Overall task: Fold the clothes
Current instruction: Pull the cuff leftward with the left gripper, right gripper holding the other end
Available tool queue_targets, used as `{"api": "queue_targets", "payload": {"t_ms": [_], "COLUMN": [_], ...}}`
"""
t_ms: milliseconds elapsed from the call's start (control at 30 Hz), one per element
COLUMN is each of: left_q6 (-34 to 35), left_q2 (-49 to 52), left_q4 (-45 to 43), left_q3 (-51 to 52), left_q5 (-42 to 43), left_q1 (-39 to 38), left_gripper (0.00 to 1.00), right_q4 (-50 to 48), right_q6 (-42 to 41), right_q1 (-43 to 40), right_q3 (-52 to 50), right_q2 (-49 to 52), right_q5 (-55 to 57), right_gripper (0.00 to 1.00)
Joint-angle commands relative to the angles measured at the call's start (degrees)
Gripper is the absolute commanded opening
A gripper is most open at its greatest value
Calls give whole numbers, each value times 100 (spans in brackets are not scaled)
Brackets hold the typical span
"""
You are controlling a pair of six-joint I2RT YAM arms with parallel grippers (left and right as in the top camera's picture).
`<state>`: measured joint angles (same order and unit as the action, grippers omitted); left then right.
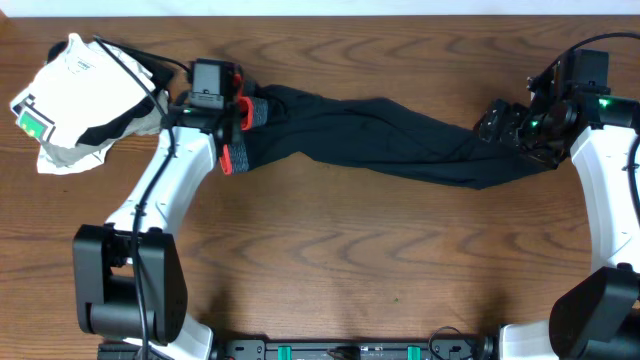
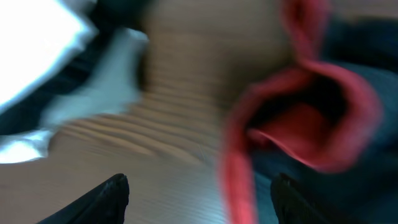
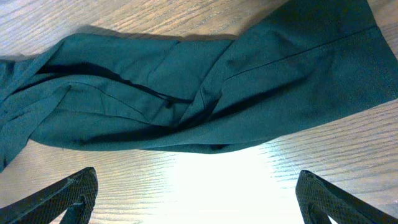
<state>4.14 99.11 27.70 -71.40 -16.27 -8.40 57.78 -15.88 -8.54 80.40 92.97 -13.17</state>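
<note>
Fingers on the left gripper are spread apart with nothing pinched, right at the red-edged waistband end of the clothes. That black garment lies stretched out and twisted across the far half of the table. Over at its right end the right gripper hangs wide open, holding nothing.

Blurred clothes, left wrist view

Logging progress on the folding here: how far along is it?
Done: no fold yet; the black shorts lie stretched out and twisted across the table. In hand: nothing, the left gripper and right gripper are open at their two ends. Left: every fold.
</note>
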Motion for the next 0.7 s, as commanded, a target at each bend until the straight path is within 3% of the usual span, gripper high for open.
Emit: {"api": "queue_targets", "payload": {"t_ms": [0, 200, 467, 500, 600, 633, 667], "left_q6": [184, 212, 168, 168, 173, 173, 170], "left_q2": [-190, -146, 162, 195, 251, 280, 302], "left_q4": [306, 883, 914, 918, 916, 914, 903], "left_q3": [-85, -81, 85, 85, 90, 90, 90], "left_q5": [1338, 1714, 1720, 1720, 1744, 1808, 1893], "left_q1": [-173, -227, -212, -214, -214, -214, -212], "left_gripper": [75, 76, 76, 76, 73, 65, 57], "right_q4": [20, 48, 140, 140, 94, 11, -59], "right_q6": [28, 26, 28, 28, 26, 24, 20], "right_q1": [35, 35, 35, 35, 35, 37, 37], "right_q3": [-28, -28, -50, -72, -186, -291, -378], "right_q2": [-4, -4, -4, -4, -4, -4, -4], "right_q5": [74, 111, 118, 116, 114, 114, 111], "right_gripper": [99, 99, 99, 95, 63, 52, 48]}}
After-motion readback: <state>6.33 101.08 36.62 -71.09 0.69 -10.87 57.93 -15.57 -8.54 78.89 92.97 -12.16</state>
